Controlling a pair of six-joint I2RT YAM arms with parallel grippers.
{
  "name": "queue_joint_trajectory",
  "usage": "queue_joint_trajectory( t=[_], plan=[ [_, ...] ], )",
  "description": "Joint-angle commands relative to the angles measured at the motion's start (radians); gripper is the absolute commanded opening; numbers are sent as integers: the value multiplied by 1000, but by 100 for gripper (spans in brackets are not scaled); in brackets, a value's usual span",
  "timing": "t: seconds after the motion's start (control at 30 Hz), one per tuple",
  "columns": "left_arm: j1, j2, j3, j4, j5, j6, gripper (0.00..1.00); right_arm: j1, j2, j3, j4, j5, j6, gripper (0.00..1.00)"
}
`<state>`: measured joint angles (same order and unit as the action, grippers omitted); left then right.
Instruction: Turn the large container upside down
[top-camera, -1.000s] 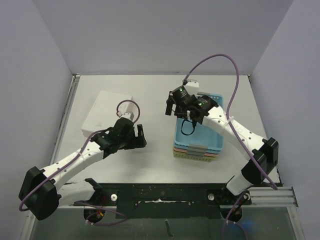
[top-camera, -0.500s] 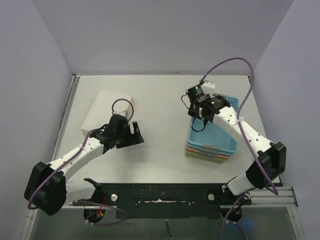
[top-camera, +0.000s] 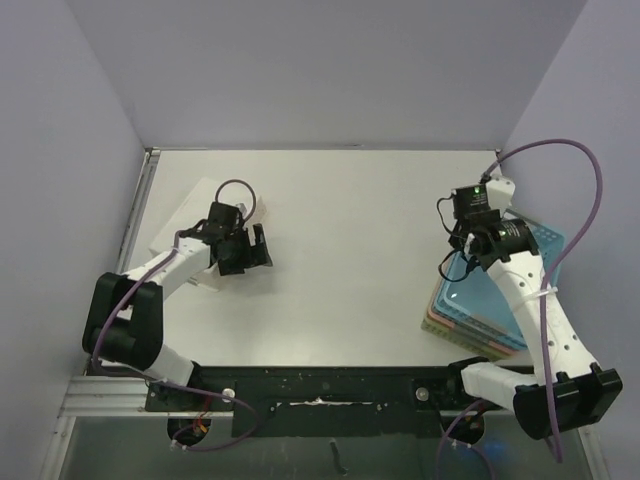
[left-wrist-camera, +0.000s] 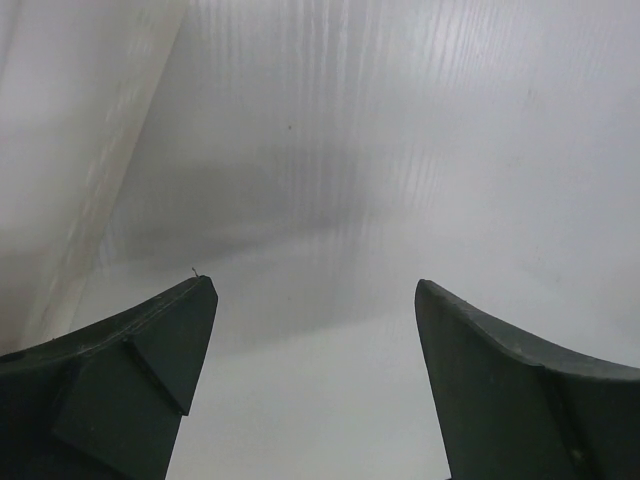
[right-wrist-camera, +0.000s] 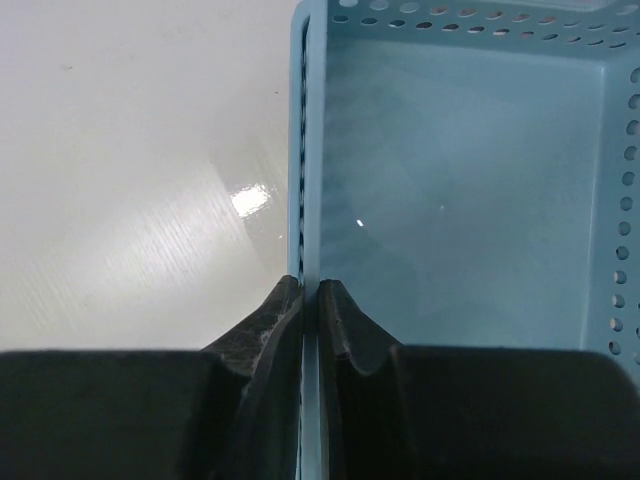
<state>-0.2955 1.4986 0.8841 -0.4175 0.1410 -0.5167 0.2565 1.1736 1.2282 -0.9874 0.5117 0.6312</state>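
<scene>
Blue perforated basket (right-wrist-camera: 460, 180), right end effector (right-wrist-camera: 310, 286) pinching its wall, left end effector (left-wrist-camera: 313, 288) spread

Text check: nothing legible for you to log. No lettering, label, brand mark, numeral or sign can be read in any of the three views.
</scene>
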Motion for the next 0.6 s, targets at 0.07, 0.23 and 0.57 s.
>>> queue_joint_trajectory(
  t=[0.07,0.23,0.57],
  plan=[
    [37,107,161,31,9,93,82,-21,-58,84,-40,-4,-112,0],
    [21,65,234,19,71,67,82,-18,-44,228,-101,-65,-145,0],
    [48,-101,258,-55,84,-9,83,0,47,533,-175,-162,-218,0]
  ],
)
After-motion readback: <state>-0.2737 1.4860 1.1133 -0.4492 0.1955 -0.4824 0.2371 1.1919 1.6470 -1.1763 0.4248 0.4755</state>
